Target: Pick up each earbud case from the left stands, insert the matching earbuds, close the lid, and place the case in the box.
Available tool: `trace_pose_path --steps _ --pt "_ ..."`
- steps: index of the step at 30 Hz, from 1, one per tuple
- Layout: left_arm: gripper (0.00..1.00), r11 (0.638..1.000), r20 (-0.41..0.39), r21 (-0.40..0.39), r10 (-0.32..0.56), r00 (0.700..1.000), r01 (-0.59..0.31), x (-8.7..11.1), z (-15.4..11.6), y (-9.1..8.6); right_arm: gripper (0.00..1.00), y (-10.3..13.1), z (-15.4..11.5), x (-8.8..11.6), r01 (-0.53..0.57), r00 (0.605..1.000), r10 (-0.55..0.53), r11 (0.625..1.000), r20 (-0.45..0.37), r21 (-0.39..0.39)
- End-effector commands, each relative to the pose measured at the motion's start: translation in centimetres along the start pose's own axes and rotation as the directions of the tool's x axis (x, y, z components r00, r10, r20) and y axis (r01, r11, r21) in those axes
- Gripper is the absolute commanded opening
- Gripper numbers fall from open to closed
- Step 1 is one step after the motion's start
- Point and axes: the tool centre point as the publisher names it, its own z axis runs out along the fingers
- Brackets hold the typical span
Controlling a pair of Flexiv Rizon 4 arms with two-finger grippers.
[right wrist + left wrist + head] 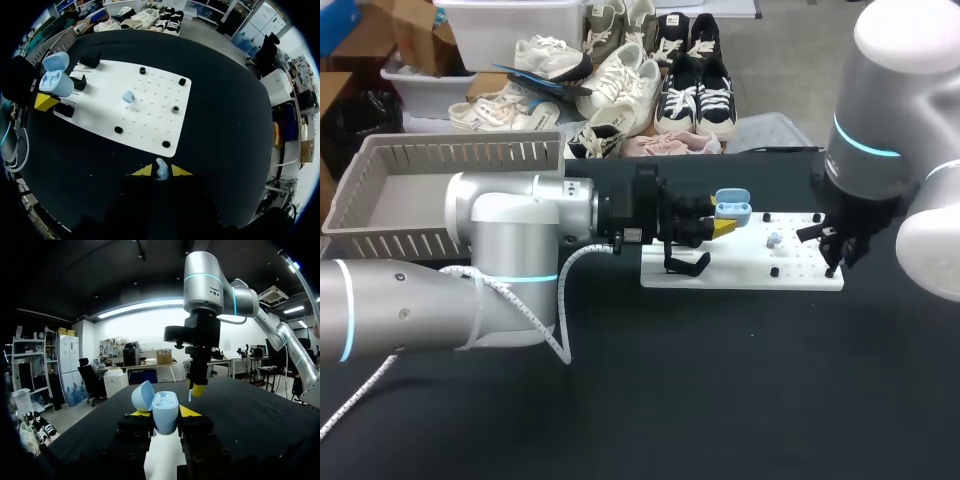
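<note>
Case (165, 421) open in left pincer (164, 412); right pincer (161, 171) grips earbud (161, 168) above board corner (165, 150).

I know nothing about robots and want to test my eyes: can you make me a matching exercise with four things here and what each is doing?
Column one:
1 left arm's fingers
2 right arm's fingers
3 white perforated board
4 grey slatted plastic box

Column two:
a bears one loose light-blue earbud
b shut on the open light-blue earbud case
c stands far left in the head view
d shut on a single light-blue earbud

Pairs: 1-b, 2-d, 3-a, 4-c.
</note>
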Motion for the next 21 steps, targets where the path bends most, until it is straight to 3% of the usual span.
trace_pose_path --steps 1,11,14,18,21 --pt "0.00 1.000 0.000 -0.007 0.001 1.000 -0.001 0.0 0.0 -0.2 0.00 0.6 -0.4 -0.1 -0.048 0.999 0.049 0.999 -0.020 0.019" --pt "0.00 1.000 0.000 -0.007 0.001 1.000 -0.001 0.0 0.0 -0.2 0.00 1.9 -1.3 -0.1 -0.293 0.947 0.302 0.952 -0.113 0.091" --pt "0.00 1.000 0.000 -0.007 0.001 1.000 -0.001 0.0 0.0 -0.2 0.00 2.1 -1.6 -0.3 -0.409 0.884 0.432 0.899 -0.177 0.155" --pt "0.00 1.000 0.000 -0.007 0.001 1.000 -0.001 0.0 0.0 -0.2 0.00 2.1 -2.2 -0.2 -0.544 0.792 0.564 0.825 -0.233 0.149" --pt "0.00 1.000 0.000 -0.007 0.001 1.000 -0.001 0.0 0.0 -0.2 0.00 2.3 -3.0 0.0 -0.604 0.744 0.626 0.780 -0.236 0.166"
